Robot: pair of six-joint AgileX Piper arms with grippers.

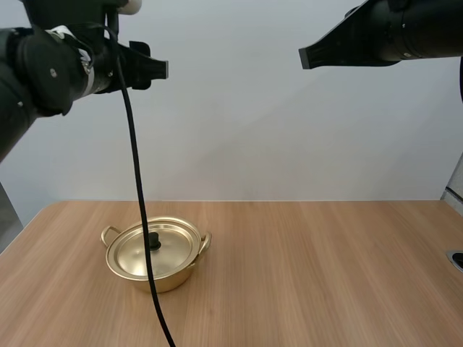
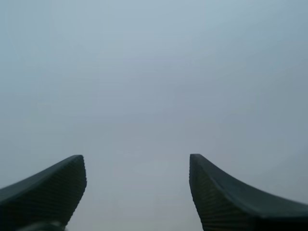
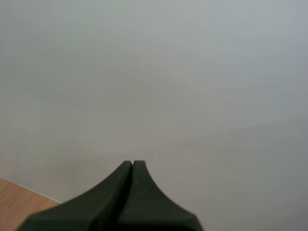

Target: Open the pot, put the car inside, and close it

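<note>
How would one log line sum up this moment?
left pincer: open, high above table | right pincer: shut, high above table | golden pot: lid on, standing on wooden table | step: lid not yet lifted

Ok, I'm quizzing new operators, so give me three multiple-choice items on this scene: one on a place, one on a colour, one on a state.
1. Where on the table is the pot? A left of its middle; B right edge; C far corner.
2. The pot's colour? A red; B golden; C blue.
3. The left gripper is? A open; B shut on the pot; C shut on nothing.
Answers: A, the high view shows it left of centre; B, its metal shines golden; A, its fingers stand apart.
</note>
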